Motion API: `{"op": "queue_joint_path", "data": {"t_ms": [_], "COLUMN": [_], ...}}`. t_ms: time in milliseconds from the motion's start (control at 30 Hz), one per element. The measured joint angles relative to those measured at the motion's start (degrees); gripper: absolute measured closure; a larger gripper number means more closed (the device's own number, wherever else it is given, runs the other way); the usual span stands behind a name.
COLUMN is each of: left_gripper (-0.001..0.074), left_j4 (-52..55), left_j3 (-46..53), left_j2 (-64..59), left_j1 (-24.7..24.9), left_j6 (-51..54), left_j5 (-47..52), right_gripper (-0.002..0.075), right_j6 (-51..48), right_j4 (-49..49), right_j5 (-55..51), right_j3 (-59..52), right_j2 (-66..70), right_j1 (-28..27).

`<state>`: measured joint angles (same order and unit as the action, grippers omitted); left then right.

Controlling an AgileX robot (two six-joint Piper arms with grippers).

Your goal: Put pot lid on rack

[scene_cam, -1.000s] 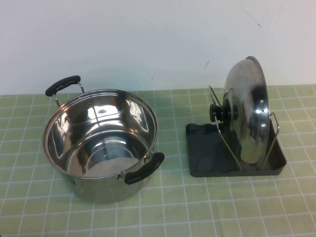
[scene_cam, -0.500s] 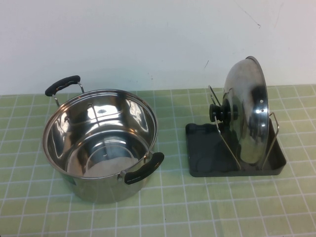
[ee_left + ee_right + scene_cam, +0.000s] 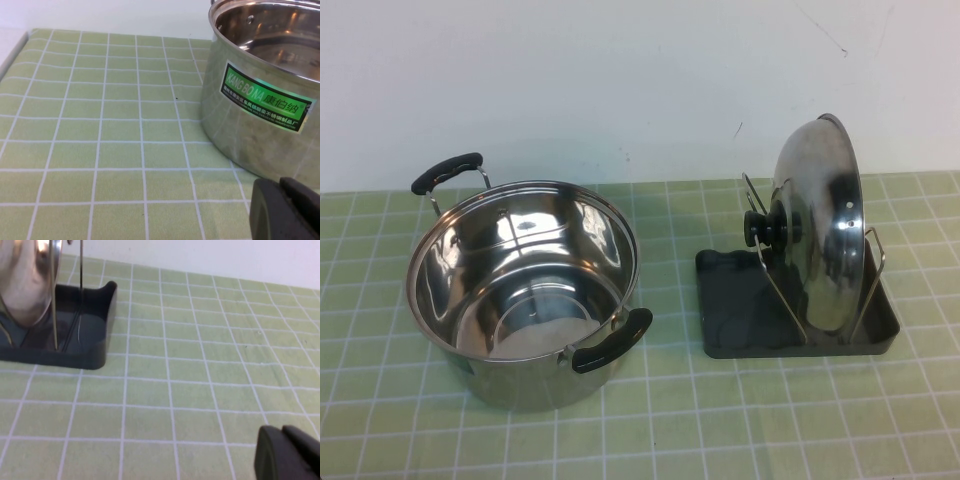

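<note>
Overhead: pot (image 3: 523, 290), steel, two black handles, nothing inside, on the green tiled table (image 3: 720, 420). Rack (image 3: 750, 310), dark tray well to the pot's right, holds the pot lid (image 3: 820, 225) on edge between wire loops, knob toward the pot. No arm in this view.

Left wrist: left gripper (image 3: 287, 207), fingers pressed together, holding nothing, just beside the pot's labelled wall.

Right wrist: right gripper (image 3: 287, 452), fingers pressed together, holding nothing, over bare tiles, apart from the rack and lid.
</note>
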<state>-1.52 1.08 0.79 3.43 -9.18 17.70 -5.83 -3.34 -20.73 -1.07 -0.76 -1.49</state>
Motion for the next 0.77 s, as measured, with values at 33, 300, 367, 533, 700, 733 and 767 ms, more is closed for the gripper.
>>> {"op": "queue_joint_path", "data": {"t_ms": [33, 300, 367, 533, 700, 733, 767], "left_gripper": [0.0736, 0.0736, 0.0736, 0.0737, 0.0737, 0.0737, 0.0737], "left_j4": [0.0, 0.0, 0.0, 0.0, 0.0, 0.0, 0.0], "left_j3": [0.0, 0.0, 0.0, 0.0, 0.0, 0.0, 0.0], "left_j2": [0.0, 0.0, 0.0, 0.0, 0.0, 0.0, 0.0], "left_j1": [0.0, 0.0, 0.0, 0.0, 0.0, 0.0, 0.0], "left_j6": [0.0, 0.0, 0.0, 0.0, 0.0, 0.0, 0.0], "left_j5": [0.0, 0.0, 0.0, 0.0, 0.0, 0.0, 0.0], "right_gripper": [0.0727, 0.0727, 0.0727, 0.0727, 0.0727, 0.0727, 0.0727], "right_j6": [1.2, 2.8, 2.8, 2.8, 2.8, 2.8, 2.8], "right_j4": [0.0, -0.1, -0.1, -0.1, -0.1, -0.1, -0.1], "right_j5": [0.0, 0.1, 0.1, 0.1, 0.1, 0.1, 0.1], "right_j3": [0.0, 0.0, 0.0, 0.0, 0.0, 0.0, 0.0], "right_j2": [0.0, 0.0, 0.0, 0.0, 0.0, 0.0, 0.0], "right_j1": [-0.3, -2.1, -2.1, -2.1, -2.1, -2.0, -2.0]}}
